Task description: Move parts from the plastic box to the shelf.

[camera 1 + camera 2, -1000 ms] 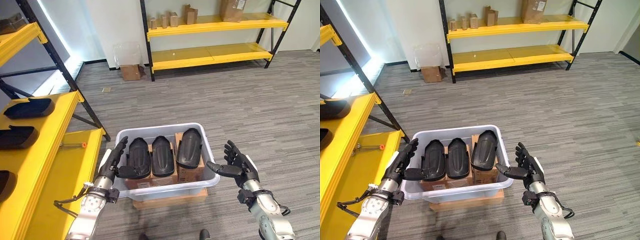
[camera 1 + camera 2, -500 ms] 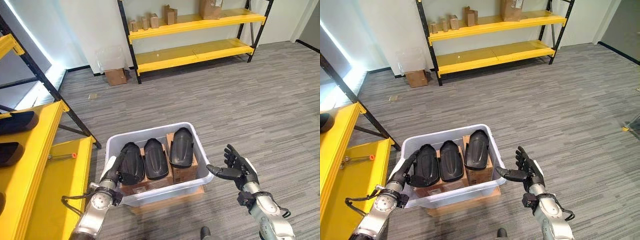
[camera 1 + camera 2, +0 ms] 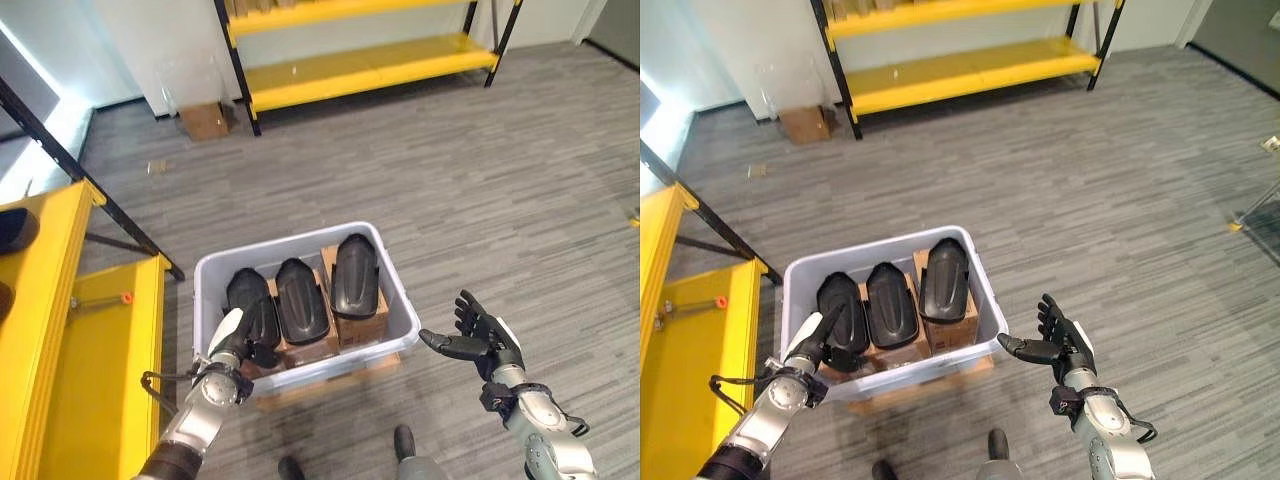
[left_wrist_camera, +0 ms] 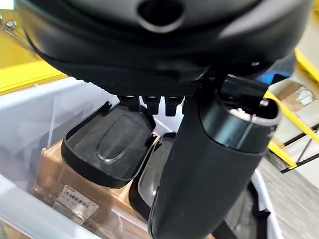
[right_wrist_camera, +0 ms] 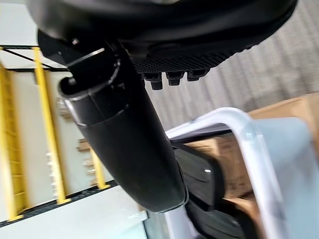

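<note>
A: Left eye view: what sits in the middle of the floor?

B: A pale plastic box point(image 3: 402, 318) rests on a brown cardboard box. Inside it lie three black parts side by side, on top of brown cardboard boxes point(image 3: 361, 325). The left part point(image 3: 252, 305) and the middle part point(image 3: 301, 300) lie close together; the right part point(image 3: 354, 275) sits slightly farther back.

A: Where are the robot's hands?

B: The left hand point(image 3: 231, 343) is at the box's near left corner, reaching over the rim toward the left part. In the left wrist view its fingers point(image 4: 144, 102) point straight at that part's edge, with the thumb held apart. I cannot tell whether they touch it. The right hand point(image 3: 484, 337) hovers in the air just right of the box, fingers spread, thumb pointing toward the box wall, holding nothing.

A: And the shelf?

B: A yellow shelf point(image 3: 60, 330) with black posts runs along the left side. Another yellow rack point(image 3: 360, 65) stands far back against the wall, with a small cardboard box point(image 3: 205, 120) on the floor beside it.
</note>
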Robot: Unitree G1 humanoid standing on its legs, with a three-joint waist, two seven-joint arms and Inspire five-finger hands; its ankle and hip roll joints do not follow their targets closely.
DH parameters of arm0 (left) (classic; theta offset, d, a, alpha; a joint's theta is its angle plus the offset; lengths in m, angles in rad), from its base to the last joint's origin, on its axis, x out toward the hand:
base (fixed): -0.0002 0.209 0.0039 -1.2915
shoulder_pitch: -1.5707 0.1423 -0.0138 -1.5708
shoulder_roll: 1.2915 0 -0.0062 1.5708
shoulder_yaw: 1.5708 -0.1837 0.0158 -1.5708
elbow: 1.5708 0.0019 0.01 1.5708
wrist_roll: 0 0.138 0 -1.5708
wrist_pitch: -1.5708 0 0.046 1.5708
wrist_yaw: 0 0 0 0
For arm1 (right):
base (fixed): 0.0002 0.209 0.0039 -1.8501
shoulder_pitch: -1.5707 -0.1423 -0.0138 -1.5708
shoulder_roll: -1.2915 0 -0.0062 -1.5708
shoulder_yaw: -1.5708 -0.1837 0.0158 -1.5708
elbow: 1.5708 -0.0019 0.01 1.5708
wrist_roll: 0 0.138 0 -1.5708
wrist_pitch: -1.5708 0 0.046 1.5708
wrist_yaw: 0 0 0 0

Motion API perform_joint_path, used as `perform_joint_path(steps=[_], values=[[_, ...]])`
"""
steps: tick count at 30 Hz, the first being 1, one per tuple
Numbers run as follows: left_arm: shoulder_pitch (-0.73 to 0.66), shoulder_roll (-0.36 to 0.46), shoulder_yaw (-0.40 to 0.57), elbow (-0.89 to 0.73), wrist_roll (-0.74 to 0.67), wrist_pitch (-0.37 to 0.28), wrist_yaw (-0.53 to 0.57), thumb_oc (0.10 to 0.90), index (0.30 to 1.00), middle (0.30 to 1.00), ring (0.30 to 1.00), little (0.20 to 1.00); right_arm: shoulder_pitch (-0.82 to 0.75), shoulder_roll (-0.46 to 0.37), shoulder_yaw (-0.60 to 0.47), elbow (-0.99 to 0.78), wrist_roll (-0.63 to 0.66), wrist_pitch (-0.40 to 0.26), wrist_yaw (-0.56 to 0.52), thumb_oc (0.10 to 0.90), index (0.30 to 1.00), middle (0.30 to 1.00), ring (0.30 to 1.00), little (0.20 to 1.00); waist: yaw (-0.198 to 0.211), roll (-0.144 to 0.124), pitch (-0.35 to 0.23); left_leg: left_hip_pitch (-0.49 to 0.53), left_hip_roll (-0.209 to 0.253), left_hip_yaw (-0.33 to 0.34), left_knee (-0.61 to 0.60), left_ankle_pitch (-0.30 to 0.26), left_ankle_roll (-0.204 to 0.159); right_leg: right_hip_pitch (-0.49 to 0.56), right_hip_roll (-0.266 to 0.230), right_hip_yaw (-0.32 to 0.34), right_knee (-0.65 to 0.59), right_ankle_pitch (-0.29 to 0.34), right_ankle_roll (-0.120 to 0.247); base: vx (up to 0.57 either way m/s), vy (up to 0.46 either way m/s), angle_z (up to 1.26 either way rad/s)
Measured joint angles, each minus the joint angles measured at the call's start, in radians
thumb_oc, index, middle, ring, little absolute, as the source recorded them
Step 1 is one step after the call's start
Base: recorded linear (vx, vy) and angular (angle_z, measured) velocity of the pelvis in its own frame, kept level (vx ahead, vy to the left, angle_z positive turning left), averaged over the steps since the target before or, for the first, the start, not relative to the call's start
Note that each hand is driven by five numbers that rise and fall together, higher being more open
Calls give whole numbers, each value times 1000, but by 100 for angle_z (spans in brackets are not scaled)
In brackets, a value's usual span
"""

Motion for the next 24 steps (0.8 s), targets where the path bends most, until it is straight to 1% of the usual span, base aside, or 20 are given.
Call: perform_joint_path(steps=[3,7,10,12,15,17,19,21,24], values=[[-47,2,-5,17,1,30,68,900,1000,1000,1000,1000,-11,-1,2,0,1,-1,-1,900,1000,1000,1000,1000,1,-17,73,-15,-7,4,1,4,5,-18,-6,7,0,8,2,-85,4,-1],[-72,0,-6,48,23,67,112,900,1000,1000,1000,1000,-23,0,5,0,0,-1,-8,900,1000,1000,1000,1000,1,-31,120,-35,-5,1,1,9,5,-36,-3,4,0,12,0,-9,-1,0],[-56,-1,-6,63,41,73,114,900,1000,1000,1000,1000,-23,0,6,-1,0,-2,-14,900,1000,1000,1000,1000,3,-38,137,-37,-4,0,1,9,5,-36,-3,1,0,12,0,-17,-1,1],[-60,-2,-8,64,47,65,157,900,1000,1000,1000,1000,-51,0,32,-1,0,-24,-24,900,1000,1000,1000,1000,9,-46,155,-42,-4,-7,1,9,5,-37,-2,-4,1,12,0,-84,-3,6],[-80,-1,-20,65,71,65,188,900,1000,1000,1000,1000,-75,0,41,-2,0,-39,-31,900,1000,1000,1000,1000,11,-51,170,-53,-3,-9,1,11,3,-48,-2,-3,0,12,0,-58,1,2],[-111,-1,-30,85,71,71,204,900,1000,1000,1000,1000,-86,-1,41,-2,-1,-48,-37,900,1000,1000,1000,1000,11,-51,187,-61,-3,-12,1,12,4,-55,-2,-4,0,13,0,-49,10,2],[-161,-3,-38,144,72,80,221,900,1000,1000,1000,1000,-93,-1,44,-2,-1,-53,-40,900,1000,1000,1000,1000,9,-51,206,-62,-2,-11,1,13,3,-56,-1,-4,0,14,-1,-54,-3,-1],[-201,-3,-39,190,91,91,223,900,1000,1000,1000,1000,-97,-5,58,-2,-1,-60,-45,900,1000,1000,1000,1000,6,-52,210,-76,-1,-11,1,16,3,-69,2,-3,1,16,-2,-42,-17,-2],[-246,-3,-47,235,120,121,241,900,1000,1000,1000,1000,-110,-13,84,0,-1,-62,-49,900,1000,1000,1000,1000,3,-65,232,-83,0,-5,1,17,3,-81,5,0,1,19,-4,-39,6,-6]])
